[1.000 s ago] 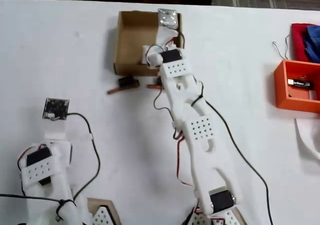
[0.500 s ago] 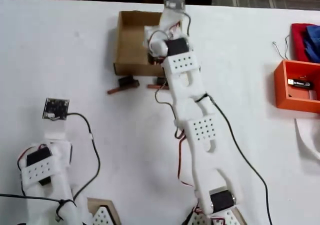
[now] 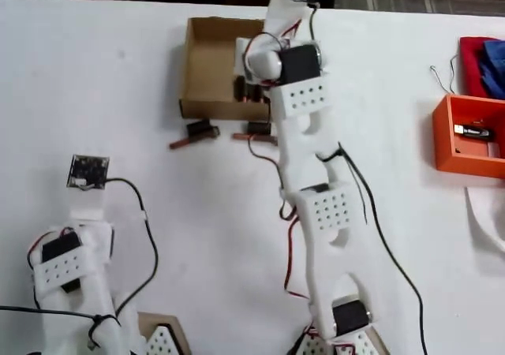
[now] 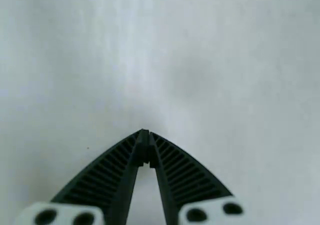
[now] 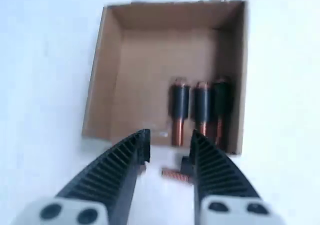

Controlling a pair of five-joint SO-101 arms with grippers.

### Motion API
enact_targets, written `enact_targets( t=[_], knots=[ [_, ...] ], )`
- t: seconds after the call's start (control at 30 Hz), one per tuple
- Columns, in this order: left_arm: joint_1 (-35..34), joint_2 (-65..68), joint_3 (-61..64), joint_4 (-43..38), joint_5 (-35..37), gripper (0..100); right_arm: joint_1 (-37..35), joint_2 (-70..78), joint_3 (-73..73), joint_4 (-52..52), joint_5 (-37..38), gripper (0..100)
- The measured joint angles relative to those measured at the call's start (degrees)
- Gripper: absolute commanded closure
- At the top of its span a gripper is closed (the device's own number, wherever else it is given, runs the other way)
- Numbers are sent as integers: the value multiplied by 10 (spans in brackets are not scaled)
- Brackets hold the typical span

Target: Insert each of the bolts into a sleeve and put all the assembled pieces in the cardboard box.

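Observation:
The cardboard box (image 3: 207,63) sits at the far middle of the table. In the right wrist view, three black sleeves with copper bolts (image 5: 180,102) (image 5: 202,105) (image 5: 221,102) lie side by side against one wall of the box (image 5: 107,75). My right gripper (image 5: 167,140) hangs open and empty above the box's near wall. Just outside that wall lie a copper bolt with a black sleeve (image 3: 254,132) (image 5: 175,174) and a second such pair (image 3: 199,132). My left gripper (image 4: 144,135) is shut over bare white table, and its arm (image 3: 67,264) is at the near left.
An orange tray (image 3: 451,146) holding a small black item stands at the right edge, with red and blue cloth (image 3: 480,59) behind it. Cables trail along the right arm (image 3: 323,213). The table's far edge runs just behind the box.
The right arm's wrist has moved toward the far side and to the right over the box, uncovering the pieces inside. The left arm has not moved.

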Motion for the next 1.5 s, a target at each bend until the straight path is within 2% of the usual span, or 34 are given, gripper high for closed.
enact_targets(
  t=[0.2,0.37,0.5,0.6,0.77,0.93,1.03,1.23,1.5],
  knots=[
    [-2,0,0,-7,39,972,-61,-22,35,11,145,883],
    [-35,0,0,-22,49,972,-126,-76,156,11,185,883],
    [-45,0,0,-32,81,972,-176,-92,261,6,305,882],
    [-69,0,0,-35,86,972,-172,-83,302,-9,382,882],
    [-84,0,0,-36,86,972,-171,-36,309,-13,425,880],
    [-84,0,0,-36,86,972,-171,-18,309,-38,553,882],
    [-84,0,0,-36,86,972,-168,-10,310,-81,604,883],
    [-84,0,0,-36,86,972,-160,24,310,-112,669,883],
    [-84,0,0,-36,86,972,-161,48,310,-153,705,883]
  ],
)
